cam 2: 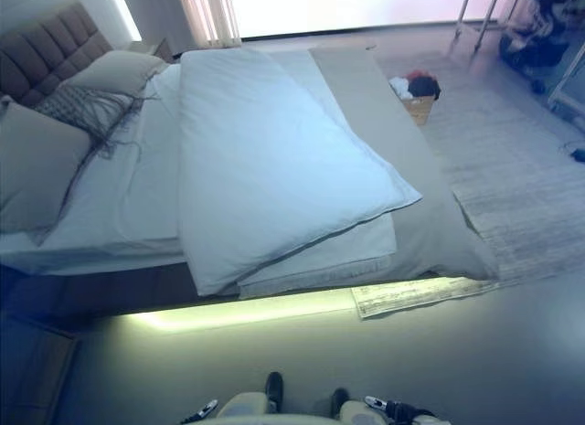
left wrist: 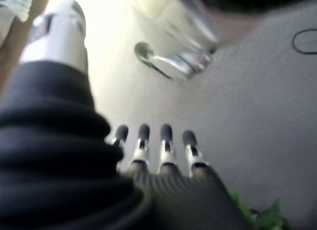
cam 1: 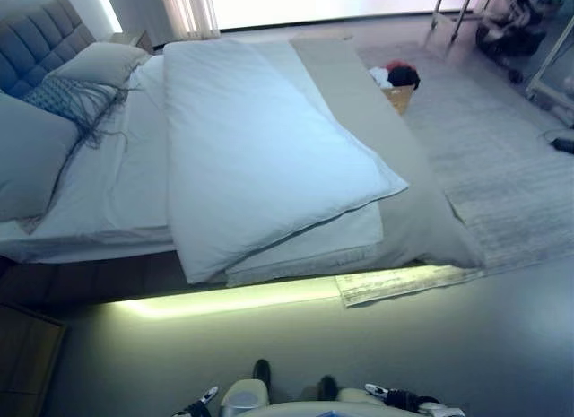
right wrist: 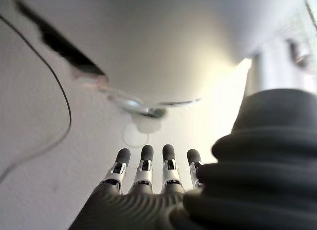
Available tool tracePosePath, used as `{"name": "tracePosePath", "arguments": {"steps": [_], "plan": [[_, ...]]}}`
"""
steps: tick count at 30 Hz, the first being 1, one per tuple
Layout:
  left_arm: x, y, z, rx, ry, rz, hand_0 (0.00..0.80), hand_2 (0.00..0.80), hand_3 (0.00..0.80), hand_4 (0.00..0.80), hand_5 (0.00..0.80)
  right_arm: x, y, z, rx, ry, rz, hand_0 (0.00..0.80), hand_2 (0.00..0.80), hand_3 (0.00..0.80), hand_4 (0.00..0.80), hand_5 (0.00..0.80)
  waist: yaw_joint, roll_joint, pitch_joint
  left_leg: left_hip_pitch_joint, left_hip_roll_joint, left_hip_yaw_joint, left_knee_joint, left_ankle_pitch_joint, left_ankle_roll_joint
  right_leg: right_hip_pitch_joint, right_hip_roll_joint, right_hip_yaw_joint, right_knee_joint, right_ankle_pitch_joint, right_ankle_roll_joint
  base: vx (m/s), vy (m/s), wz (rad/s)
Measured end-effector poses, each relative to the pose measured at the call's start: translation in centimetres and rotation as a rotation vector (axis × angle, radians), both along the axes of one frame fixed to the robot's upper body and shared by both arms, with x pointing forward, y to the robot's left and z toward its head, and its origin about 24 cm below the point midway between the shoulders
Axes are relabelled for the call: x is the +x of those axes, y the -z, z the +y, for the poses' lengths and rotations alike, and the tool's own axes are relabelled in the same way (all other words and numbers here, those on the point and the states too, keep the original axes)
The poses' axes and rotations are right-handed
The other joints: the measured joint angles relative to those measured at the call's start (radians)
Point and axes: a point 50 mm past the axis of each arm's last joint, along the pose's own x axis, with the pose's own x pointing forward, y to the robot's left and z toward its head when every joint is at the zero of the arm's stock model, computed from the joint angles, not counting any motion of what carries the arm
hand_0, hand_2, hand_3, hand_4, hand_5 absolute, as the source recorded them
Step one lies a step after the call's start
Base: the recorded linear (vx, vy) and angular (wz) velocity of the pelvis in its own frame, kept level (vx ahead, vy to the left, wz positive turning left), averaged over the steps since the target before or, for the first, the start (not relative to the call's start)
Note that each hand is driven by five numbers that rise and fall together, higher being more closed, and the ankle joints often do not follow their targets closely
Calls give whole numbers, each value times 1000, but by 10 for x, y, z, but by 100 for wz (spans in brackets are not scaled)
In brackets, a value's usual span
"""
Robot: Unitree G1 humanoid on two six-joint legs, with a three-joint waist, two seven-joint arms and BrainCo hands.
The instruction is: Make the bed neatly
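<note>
A white duvet [cam 1: 260,148] lies folded back on itself across the middle of the bed, its lower corner hanging over the near edge. A white sheet [cam 1: 117,188] is bare beside it. A grey runner [cam 1: 395,166] covers the foot end. Pillows [cam 1: 99,63] and a fringed grey cushion [cam 1: 67,99] lie at the tufted headboard [cam 1: 36,40]. My left hand [left wrist: 153,141] hangs low by my side, fingers straight, empty. My right hand [right wrist: 148,163] hangs likewise, open and empty. Both show at the bottom edge of the left eye view, far from the bed.
A lit strip glows under the bed's near edge [cam 1: 233,299]. A basket with clothes [cam 1: 396,83] stands on a grey rug [cam 1: 502,166] beyond the bed's foot. A wooden nightstand [cam 1: 22,354] is at my lower left. Rack legs [cam 1: 457,13] stand by the window.
</note>
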Motion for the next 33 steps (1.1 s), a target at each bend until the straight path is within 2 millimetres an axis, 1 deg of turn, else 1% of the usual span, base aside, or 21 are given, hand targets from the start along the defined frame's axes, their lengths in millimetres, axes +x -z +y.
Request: {"name": "tracePosePath", "arguments": {"steps": [2,3,6,9,10,11,12,13,15,17,19,21,23,25,26,28,29,30,31,32,33], "plan": [[2,0,-2,-2,3,-3,0,0,0,0,0,2,0,-1,-3,3,-10,0,0,0,0,0,-1,2,2,-22,4,-1,-33,2,2,29,-1,2,-66,5,-6,294,158,18],[1,1,-3,-4,3,-4,0,0,0,0,0,2,-1,-2,-6,5,-11,0,0,0,0,0,-2,13,10,-23,6,-2,-53,5,6,52,-1,13,-100,16,-15,315,159,18],[0,2,-10,-18,14,1,0,0,0,0,0,-4,-2,-11,-29,37,-4,0,0,0,0,0,-3,44,9,-20,26,1,-83,8,11,90,-2,52,-127,33,3,315,135,11],[1,2,-10,-17,31,5,0,0,0,0,0,-7,-1,-12,-29,43,3,0,0,0,0,0,5,48,-5,-10,41,3,-56,6,13,103,-34,69,-129,18,31,274,104,-27],[2,2,-10,-16,42,5,0,0,0,0,0,-8,-1,-12,-30,42,6,0,0,0,0,0,20,53,-15,9,36,28,-62,30,17,117,-52,68,-144,12,46,243,111,-56],[2,2,-10,-15,49,5,0,0,0,0,0,-12,0,-11,-26,43,18,0,0,0,0,0,26,44,-23,21,29,62,-58,47,40,147,-75,56,-172,14,59,240,131,-59],[2,1,-7,-6,68,6,0,0,0,0,0,-15,1,-8,-19,44,24,0,0,0,0,0,35,35,-31,35,23,95,-53,72,76,170,-96,34,-178,14,60,188,131,-57],[1,0,-1,8,83,13,0,0,0,0,0,-18,3,2,11,54,28,0,0,0,0,0,39,3,-47,51,-5,111,-60,52,85,192,-137,10,-181,13,74,172,148,-32],[9,-3,12,41,105,-4,0,0,0,0,0,-22,6,17,52,67,30,0,0,0,0,0,25,-53,-77,70,-45,111,-62,48,94,208,-178,-6,-193,13,130,163,181,3],[25,-6,14,43,125,-47,0,0,0,0,0,-21,6,19,60,68,29,0,0,0,0,0,22,-62,-85,70,-61,110,-55,34,104,212,-194,-5,-193,17,156,155,202,9],[41,-6,6,19,157,-94,0,0,0,0,0,-19,6,17,51,68,25,0,0,0,0,0,21,-58,-88,65,-71,107,-37,15,110,218,-200,-7,-193,16,161,130,170,5],[43,-6,4,10,165,-95,0,0,0,0,0,-13,5,16,42,72,13,0,0,0,0,0,22,-54,-92,64,-74,107,-18,-3,106,225,-202,-7,-192,14,165,170,214,-3],[43,-6,4,12,163,-87,0,0,0,0,0,-13,5,16,40,87,12,0,0,0,0,0,21,-56,-94,61,-84,107,-11,-21,110,226,-212,-7,-178,-1,180,150,185,0],[40,-6,4,11,161,-69,0,0,0,0,0,-15,5,13,33,100,22,0,0,0,0,0,13,-51,-100,48,-84,94,-12,-27,112,205,-213,-6,-141,-9,180,130,160,6],[37,-5,2,6,159,-55,0,0,0,0,0,-15,4,9,23,108,22,0,0,0,0,0,6,-42,-102,44,-85,83,-17,-28,114,178,-208,-7,-86,-9,179,168,194,16],[30,-3,-1,-2,177,-20,0,0,0,0,0,-15,3,0,5,129,16,0,0,0,0,0,-14,-7,-108,49,-56,68,-39,-22,127,61,-195,-2,145,-9,178,177,180,32],[28,-3,0,3,188,-8,0,0,0,0,0,-15,2,-2,0,133,15,0,0,0,0,0,-33,-1,-110,58,-51,68,-53,-16,135,-3,-202,9,273,-3,170,153,93,31],[25,-4,3,11,198,4,0,0,0,0,0,-15,2,-2,6,144,13,0,0,0,0,0,-37,-4,-99,80,-54,67,-68,1,157,-75,-214,17,401,-7,166,138,24,13],[23,-4,7,24,219,18,0,0,0,0,0,-15,3,1,14,151,12,0,0,0,0,0,-36,-18,-95,91,-61,61,-83,5,163,-115,-218,25,430,-40,167,105,-41,5],[20,-5,11,36,228,30,0,0,0,0,0,-13,3,3,23,159,3,0,0,0,0,0,-40,-25,-94,87,-62,58,-89,8,167,-139,-208,23,386,-46,163,83,-105,9],[19,-5,12,42,229,34,0,0,0,0,0,-10,3,4,29,161,-4,0,0,0,0,0,-45,-29,-93,79,-59,60,-89,11,170,-153,-192,15,294,-44,165,71,-133,24]]}}
